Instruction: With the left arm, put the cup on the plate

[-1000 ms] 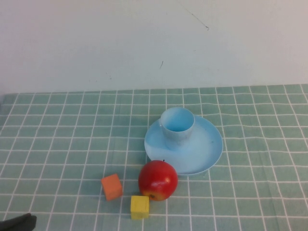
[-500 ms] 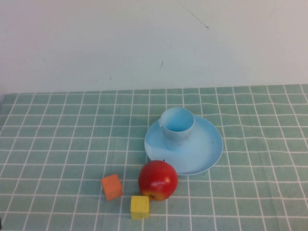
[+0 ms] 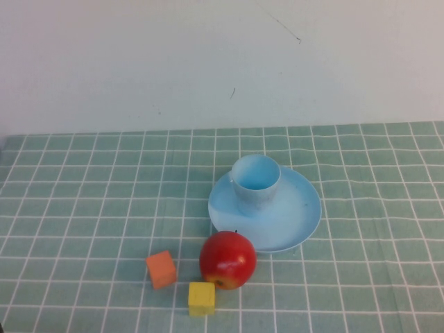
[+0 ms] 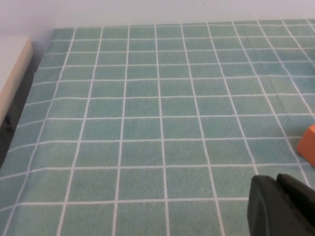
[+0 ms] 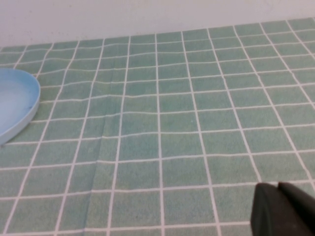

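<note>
On the round shallow light blue plastic plate (image 3: 295, 215), standing upright: the small light blue tumbler (image 3: 255, 182), task apparently done. Hanging low over bare checked surface (image 4: 147, 123), well left: left pincer (image 4: 280, 206); right pincer (image 5: 283, 209) likewise; grip impossible to tell.

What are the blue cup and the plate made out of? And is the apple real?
The cup and plate look like smooth light blue plastic, evenly coloured with a soft sheen. The apple is very glossy red; it may be plastic, but that can't be told.
</note>
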Motion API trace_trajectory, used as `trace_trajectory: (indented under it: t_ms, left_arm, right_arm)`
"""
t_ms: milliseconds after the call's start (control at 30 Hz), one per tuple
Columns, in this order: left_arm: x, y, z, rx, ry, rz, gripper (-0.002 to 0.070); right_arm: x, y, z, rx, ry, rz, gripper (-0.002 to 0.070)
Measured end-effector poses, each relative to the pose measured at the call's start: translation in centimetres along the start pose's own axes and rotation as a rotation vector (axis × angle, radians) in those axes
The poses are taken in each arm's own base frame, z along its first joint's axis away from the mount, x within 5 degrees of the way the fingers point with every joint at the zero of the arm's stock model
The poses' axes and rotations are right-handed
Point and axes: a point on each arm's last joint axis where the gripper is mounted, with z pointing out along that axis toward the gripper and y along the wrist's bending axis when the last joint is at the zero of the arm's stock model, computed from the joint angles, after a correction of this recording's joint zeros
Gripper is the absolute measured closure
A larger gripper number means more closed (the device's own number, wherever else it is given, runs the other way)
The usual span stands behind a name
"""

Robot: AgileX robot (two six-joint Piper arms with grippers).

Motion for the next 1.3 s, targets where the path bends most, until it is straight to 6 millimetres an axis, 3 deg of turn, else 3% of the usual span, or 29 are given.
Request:
trace_trajectory:
  t_ms: [167,1300]
  left_arm:
    - [1.9,0.0,0.5,0.021,-0.040,-0.044,0.0676]
    - [1.9,-0.1,0.3,0.029,-0.055,-0.001,0.0676]
  right_arm:
    - [0.0,0.0,0.0,0.000,0.000,0.000,0.0678]
    - [0.0,0.0,0.0,0.000,0.000,0.000,0.0678]
